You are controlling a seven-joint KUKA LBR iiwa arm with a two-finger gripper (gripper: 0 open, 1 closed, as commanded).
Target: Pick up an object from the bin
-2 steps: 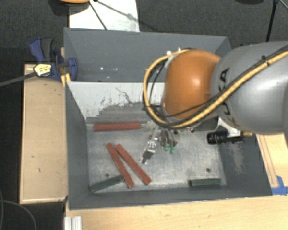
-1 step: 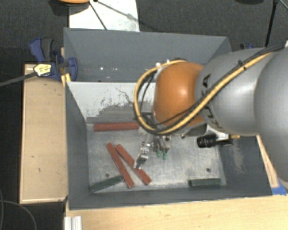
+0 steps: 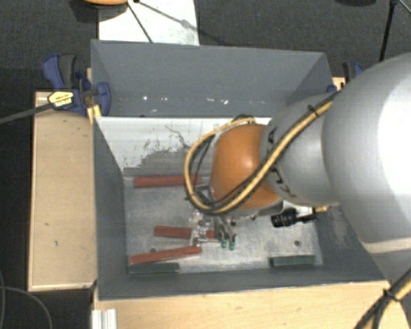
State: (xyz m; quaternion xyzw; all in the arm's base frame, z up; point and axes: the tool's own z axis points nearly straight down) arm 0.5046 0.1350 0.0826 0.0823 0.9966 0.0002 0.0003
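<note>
Hanging low over the floor of the grey bin (image 3: 113,204), the gripper (image 3: 216,237) stands at the right end of the middle stick (image 3: 174,232), a reddish-brown bar lying nearly level. All places below are given from this bar.

The fingers (image 3: 204,234) appear to be apart. A pale one is at the bar's right end, though contact cannot be made out. A green-tipped one sits further right, with bare floor between them. Nothing shows between them, so no grasp is made yet.

The bar is the nearest thing and, by judgement, the likely pick. Its thinness suits a two-finger hold across its narrow width. A hold at the very end would let it swing, so a small shift left along the bar looks advisable.

A second stick (image 3: 161,181) lies above the bar and a little left of it. A third stick (image 3: 166,256) lies just below, slightly tilted, with a dark flat strip (image 3: 153,268) under its left end. Another dark strip (image 3: 292,260) rests well to the right and lower.

All the pieces lie flat and separate, so the bar can be taken without disturbing the others.

The orange cover (image 3: 240,166), ringed by yellow and black cables (image 3: 192,177), sits above and right of the bar. It is part of the arm (image 3: 370,149), which enters from further right.
</note>
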